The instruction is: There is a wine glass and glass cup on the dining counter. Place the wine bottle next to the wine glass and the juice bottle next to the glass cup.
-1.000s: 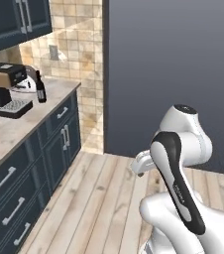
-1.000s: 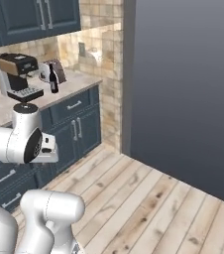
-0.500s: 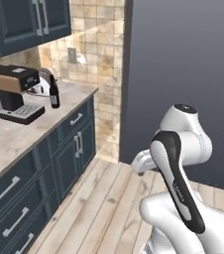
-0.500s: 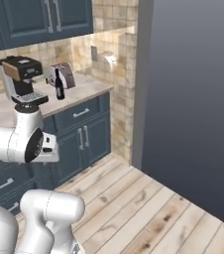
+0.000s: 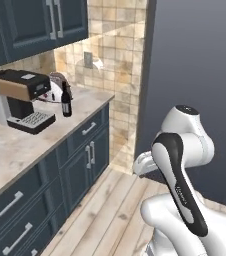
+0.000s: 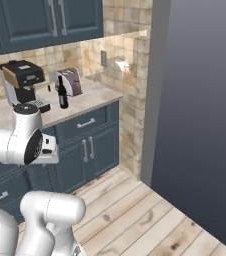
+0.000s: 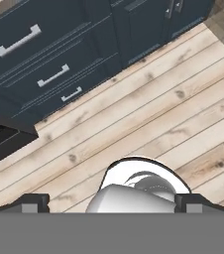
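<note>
My gripper [image 7: 112,201] hangs low over the wooden floor [image 7: 148,119], pointing down at the planks; my two finger tips [image 7: 32,201] sit far apart at the sides of my hand view, spread wide with nothing between them. The wine bottle [image 5: 66,100] stands well away from my hand, up on the marbled worktop [image 5: 20,145] above the blue drawers [image 7: 44,59] that I see just beyond my fingers. It stands upright, long axis vertical, narrow neck and dark red top pointing at the wall cabinets [image 5: 35,25]. Just beside it, farther from the worktop's end, is a coffee machine [image 5: 22,100], and a silver toaster [image 6: 69,81] stands close behind it by the tiled wall [image 5: 112,45]. The worktop's front edge lies between my hand and the bottle.
</note>
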